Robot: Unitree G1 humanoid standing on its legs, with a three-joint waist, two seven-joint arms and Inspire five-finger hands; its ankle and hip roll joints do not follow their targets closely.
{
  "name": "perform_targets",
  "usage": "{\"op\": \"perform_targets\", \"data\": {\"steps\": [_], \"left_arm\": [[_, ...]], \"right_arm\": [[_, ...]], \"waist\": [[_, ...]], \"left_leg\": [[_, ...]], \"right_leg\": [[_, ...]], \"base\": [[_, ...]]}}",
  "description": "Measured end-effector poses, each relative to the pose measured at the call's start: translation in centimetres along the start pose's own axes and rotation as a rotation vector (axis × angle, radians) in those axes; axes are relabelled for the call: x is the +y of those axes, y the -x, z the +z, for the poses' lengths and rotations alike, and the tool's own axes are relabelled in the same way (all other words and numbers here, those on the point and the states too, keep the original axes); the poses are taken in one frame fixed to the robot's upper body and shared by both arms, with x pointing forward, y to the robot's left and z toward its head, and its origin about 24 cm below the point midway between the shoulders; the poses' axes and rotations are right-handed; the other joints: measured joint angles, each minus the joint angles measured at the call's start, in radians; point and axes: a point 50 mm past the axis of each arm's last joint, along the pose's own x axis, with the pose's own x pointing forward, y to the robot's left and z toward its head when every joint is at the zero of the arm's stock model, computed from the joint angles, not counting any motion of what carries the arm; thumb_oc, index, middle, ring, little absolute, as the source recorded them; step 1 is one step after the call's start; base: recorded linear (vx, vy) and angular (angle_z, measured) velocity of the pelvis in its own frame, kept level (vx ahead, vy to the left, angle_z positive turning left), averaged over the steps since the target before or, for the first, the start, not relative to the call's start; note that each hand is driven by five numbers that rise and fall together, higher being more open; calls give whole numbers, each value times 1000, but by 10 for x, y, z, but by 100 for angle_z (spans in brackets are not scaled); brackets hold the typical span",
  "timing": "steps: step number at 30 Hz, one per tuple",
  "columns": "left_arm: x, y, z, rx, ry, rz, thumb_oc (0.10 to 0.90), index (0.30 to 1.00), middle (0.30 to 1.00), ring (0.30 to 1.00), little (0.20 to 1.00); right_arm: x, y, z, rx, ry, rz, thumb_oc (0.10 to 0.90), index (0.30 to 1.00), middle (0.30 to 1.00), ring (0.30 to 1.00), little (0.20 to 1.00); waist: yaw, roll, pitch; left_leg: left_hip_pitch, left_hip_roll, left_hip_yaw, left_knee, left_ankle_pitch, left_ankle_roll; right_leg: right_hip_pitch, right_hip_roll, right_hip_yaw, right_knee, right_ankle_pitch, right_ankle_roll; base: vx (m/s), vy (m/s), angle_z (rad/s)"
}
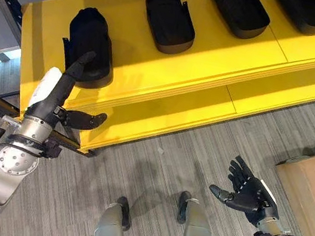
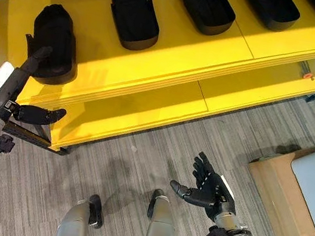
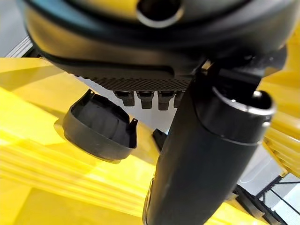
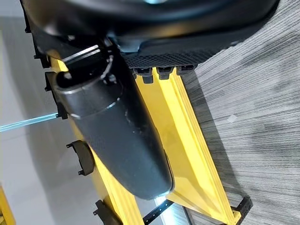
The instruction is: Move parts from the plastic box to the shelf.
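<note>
Yellow shelf [image 1: 172, 66]: leftmost part [image 1: 89, 43] below straight fingers [image 1: 79, 65] of left hand [image 1: 58, 98]; right hand [image 1: 247, 194] open, empty.

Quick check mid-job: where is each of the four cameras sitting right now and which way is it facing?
Left eye view: on the head, looking down at the yellow shelf and its black parts; left hand open at the end part.
Right eye view: beside it, same scene; right hand open over the floor.
Left wrist view: on the left wrist, along the thumb toward that part.
Right wrist view: on the right wrist, facing the shelf's edge.
All share the shelf.
</note>
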Motion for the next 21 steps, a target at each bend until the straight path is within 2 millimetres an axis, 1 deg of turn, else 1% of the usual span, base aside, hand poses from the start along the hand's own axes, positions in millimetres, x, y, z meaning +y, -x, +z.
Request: {"op": "perform_targets", "data": {"steps": [3, 11, 16, 21], "left_arm": [[-5, 3, 3, -14, 21, -22, 900, 1000, 1000, 1000, 1000], [-12, 15, -3, 27, 28, -58, 900, 1000, 1000, 1000, 1000], [-13, 16, -4, 29, 24, -74, 900, 1000, 1000, 1000, 1000], [-19, 18, -5, 38, 55, -71, 900, 1000, 1000, 1000, 1000]], "right_arm": [[0, 1, -1, 2, 0, -1, 900, 1000, 1000, 1000, 1000], [0, 2, -2, 10, 17, -1, 900, 1000, 1000, 1000, 1000], [0, 2, -1, 10, 18, -1, 900, 1000, 1000, 1000, 1000], [0, 2, -1, 9, 18, 0, 900, 1000, 1000, 1000, 1000]], "waist": [[-2, 4, 2], [-1, 6, 3], [0, 6, 3], [-1, 6, 3]], "left_leg": [[1, 0, 0, 0, 0, 0], [0, 0, 0, 1, 1, -1], [1, 0, 0, 1, 1, -1], [1, 0, 0, 2, 1, -1]], "right_leg": [[0, 0, 0, 2, 0, 0], [-2, 0, 0, 4, -1, -2], [-2, 0, 0, 5, -2, -2], [-2, 0, 1, 6, -1, -3]], "base": [[0, 0, 0], [0, 0, 0], [0, 0, 0], [0, 0, 0]]}}
